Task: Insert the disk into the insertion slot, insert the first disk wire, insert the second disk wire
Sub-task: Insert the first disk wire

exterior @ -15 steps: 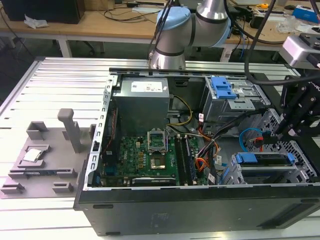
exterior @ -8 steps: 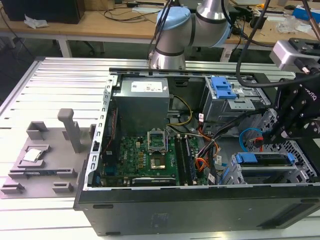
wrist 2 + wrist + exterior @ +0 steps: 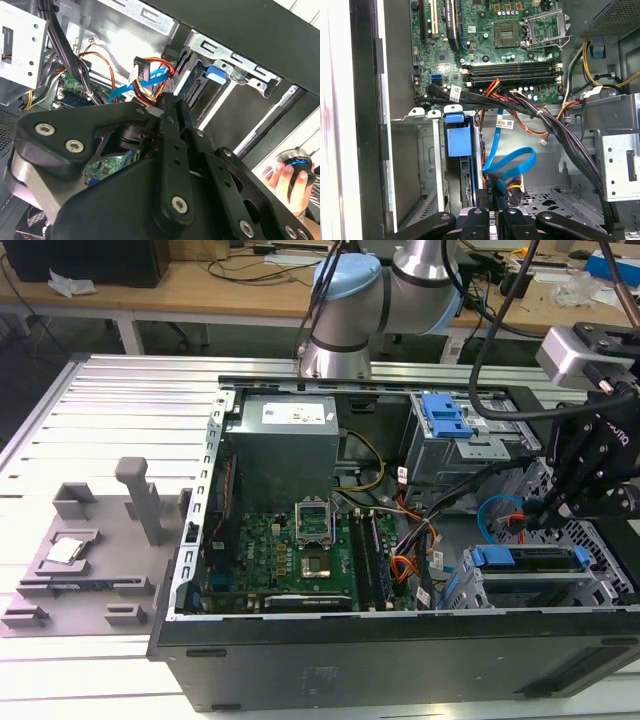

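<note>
Gripper (image 3: 496, 194) fingers are clenched together on a dark wire connector (image 3: 492, 182) at their tips, as shown in both wrist views. A bundle of red, yellow and orange wires (image 3: 155, 75) and a blue flat cable (image 3: 515, 160) gather just beyond the fingertips. The disk (image 3: 458, 142), clipped in its blue frame, is seated in the insertion slot (image 3: 420, 165) just beside the gripper, with the blue frame tab standing at the slot mouth. In the exterior view the gripper hangs inside the open computer case (image 3: 400, 660), directly above the rear edge of the disk. The motherboard (image 3: 510, 45) lies farther from the gripper, past the wire bundle. A grey box with a blue latch plate (image 3: 445, 418) stands near the gripper, behind it. A person's hand (image 3: 286, 181) holds a round blue-topped device outside the case wall, well apart from the gripper. The case rests on a slatted bench (image 3: 100, 410).
</note>
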Robot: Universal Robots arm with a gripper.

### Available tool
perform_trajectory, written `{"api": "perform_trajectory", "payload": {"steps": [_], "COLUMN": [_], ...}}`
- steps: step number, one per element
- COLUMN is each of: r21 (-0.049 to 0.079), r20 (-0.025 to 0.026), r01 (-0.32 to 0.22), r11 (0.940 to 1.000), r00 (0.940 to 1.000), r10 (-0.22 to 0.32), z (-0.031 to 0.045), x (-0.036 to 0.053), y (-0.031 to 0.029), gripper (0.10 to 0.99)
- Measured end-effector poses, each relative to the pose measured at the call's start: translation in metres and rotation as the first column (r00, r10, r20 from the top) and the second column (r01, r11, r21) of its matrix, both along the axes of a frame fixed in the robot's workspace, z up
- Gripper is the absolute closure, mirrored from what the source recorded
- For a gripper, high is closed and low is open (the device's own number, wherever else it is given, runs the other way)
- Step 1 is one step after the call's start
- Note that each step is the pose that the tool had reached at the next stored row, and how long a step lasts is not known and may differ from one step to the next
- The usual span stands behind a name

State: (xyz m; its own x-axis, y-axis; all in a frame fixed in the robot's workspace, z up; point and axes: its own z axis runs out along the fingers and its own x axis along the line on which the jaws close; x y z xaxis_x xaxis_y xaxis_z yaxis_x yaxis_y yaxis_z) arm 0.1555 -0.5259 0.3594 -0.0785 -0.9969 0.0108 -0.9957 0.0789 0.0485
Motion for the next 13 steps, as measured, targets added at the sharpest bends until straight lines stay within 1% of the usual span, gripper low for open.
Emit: {"api": "perform_trajectory", "payload": {"steps": [4,5,6,8,9,10,12,13], "r21": [-0.001,-0.001,-0.001,-0.001,-0.001,-0.001,-0.001,-0.001], "r20": [0.0000,0.0000,0.0000,-0.0004,-0.0009,-0.0010,-0.0011,-0.0012], "r01": [0.000,0.000,0.000,0.000,0.000,0.000,0.000,0.000], "r11": [1.0000,1.0000,1.0000,1.0000,1.0000,1.0000,1.0000,1.0000], "r00": [1.0000,1.0000,1.0000,1.0000,1.0000,1.0000,1.0000,1.0000], "r10": [0.000,0.000,0.000,0.000,0.000,0.000,0.000,0.000], "z": [0.0000,0.0000,-0.0003,-0.0011,-0.0023,-0.0034,-0.0095,-0.0110], "x": [0.0000,0.0000,0.0003,0.0022,0.0047,0.0063,0.0087,0.0091], "y": [-0.0007,-0.0020,-0.0051,-0.0093,-0.0125,-0.0131,-0.0132,-0.0132], "gripper": [0.922,0.922,0.922,0.922,0.922,0.922,0.922,0.922]}}
